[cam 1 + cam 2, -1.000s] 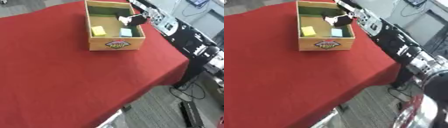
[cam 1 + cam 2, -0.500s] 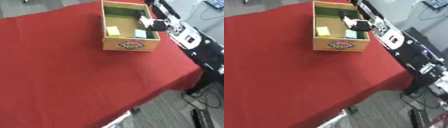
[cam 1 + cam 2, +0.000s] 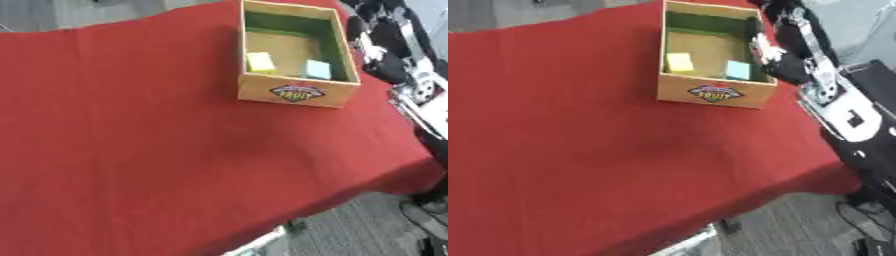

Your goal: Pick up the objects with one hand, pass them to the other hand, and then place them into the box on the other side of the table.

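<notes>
R hand (image 3: 773,50): out of box (image 3: 710,95) vs 0.5 s ago | now beside its R wall | view shifted = cam move

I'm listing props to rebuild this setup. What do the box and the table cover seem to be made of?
Box: probably wood or thick board; tan matte walls with straight edges, a printed label in front, green lining on the far inside wall. Cover: red cloth, matte, draping softly over the table's edge.
</notes>
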Available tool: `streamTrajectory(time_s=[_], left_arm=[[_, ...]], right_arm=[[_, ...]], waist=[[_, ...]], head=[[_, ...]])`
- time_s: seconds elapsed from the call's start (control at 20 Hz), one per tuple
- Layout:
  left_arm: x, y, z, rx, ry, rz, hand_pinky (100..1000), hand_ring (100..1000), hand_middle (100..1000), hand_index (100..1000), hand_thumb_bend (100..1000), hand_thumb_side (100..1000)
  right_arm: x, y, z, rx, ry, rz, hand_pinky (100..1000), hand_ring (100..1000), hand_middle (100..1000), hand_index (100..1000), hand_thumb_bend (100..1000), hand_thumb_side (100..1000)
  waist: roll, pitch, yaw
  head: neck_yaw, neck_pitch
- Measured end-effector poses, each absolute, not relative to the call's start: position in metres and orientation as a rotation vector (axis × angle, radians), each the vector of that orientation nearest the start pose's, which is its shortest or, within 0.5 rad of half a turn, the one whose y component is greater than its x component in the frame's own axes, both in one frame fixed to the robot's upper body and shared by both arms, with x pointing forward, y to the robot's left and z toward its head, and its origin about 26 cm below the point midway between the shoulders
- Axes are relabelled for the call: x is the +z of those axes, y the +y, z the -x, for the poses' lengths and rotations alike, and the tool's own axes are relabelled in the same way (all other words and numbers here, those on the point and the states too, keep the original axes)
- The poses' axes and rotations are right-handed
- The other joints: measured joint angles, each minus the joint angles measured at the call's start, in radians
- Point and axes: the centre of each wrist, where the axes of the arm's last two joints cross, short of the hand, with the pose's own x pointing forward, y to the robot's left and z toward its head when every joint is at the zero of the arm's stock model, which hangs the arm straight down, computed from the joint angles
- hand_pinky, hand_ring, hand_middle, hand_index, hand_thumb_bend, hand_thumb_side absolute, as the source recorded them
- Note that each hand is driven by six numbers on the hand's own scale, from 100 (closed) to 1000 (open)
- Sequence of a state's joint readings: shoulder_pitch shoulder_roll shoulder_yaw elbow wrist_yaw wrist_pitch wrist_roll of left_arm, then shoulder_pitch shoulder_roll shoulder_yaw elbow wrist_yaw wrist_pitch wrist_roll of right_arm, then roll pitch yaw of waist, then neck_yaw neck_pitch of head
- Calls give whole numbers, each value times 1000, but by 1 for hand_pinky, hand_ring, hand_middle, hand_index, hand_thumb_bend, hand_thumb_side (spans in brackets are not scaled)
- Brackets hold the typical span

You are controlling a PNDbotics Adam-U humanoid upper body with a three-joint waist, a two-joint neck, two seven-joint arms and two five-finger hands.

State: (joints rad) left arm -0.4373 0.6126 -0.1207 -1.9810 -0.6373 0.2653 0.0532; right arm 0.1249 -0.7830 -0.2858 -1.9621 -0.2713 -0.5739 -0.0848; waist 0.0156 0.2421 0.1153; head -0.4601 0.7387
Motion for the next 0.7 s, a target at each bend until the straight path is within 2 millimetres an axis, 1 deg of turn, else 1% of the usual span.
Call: streamTrajectory(time_s=[0.1, 0.2, 0.3, 0.35, 0.5, 0.6, 0.7], left_arm=[[251, 269, -306, -782, -2020, -1198, 750, 711, 687, 851, 651, 579], [255, 274, -306, -757, -2016, -1230, 750, 715, 705, 856, 634, 558], [259, 281, -304, -732, -2001, -1270, 751, 714, 705, 856, 634, 558], [261, 285, -304, -721, -1993, -1285, 755, 715, 705, 857, 624, 562], [269, 294, -302, -691, -1966, -1315, 755, 714, 704, 857, 622, 562], [273, 298, -301, -674, -1952, -1315, 753, 697, 677, 851, 578, 570], [276, 304, -301, -660, -1925, -1312, 753, 695, 675, 851, 574, 571]], right_arm=[[194, -416, -234, 486, -2459, 436, 945, 1000, 930, 1000, 100, 470], [195, -417, -233, 466, -2460, 418, 945, 1000, 927, 1000, 100, 470], [196, -420, -231, 439, -2467, 404, 945, 1000, 927, 1000, 100, 470], [195, -421, -230, 426, -2471, 394, 944, 1000, 928, 1000, 100, 470], [194, -426, -226, 391, -2473, 372, 944, 1000, 928, 1000, 100, 470], [194, -428, -224, 367, -2475, 356, 945, 1000, 928, 1000, 100, 470], [192, -433, -220, 337, -2467, 347, 945, 1000, 928, 1000, 100, 470]], waist=[[3, 8, -3], [4, 12, -5], [6, 29, -9], [7, 33, -12], [8, 37, -16], [8, 38, -17], [10, 39, -23]], head=[[16, -7], [28, -16], [46, -26], [54, -30], [86, -39], [104, -40], [127, -44]])
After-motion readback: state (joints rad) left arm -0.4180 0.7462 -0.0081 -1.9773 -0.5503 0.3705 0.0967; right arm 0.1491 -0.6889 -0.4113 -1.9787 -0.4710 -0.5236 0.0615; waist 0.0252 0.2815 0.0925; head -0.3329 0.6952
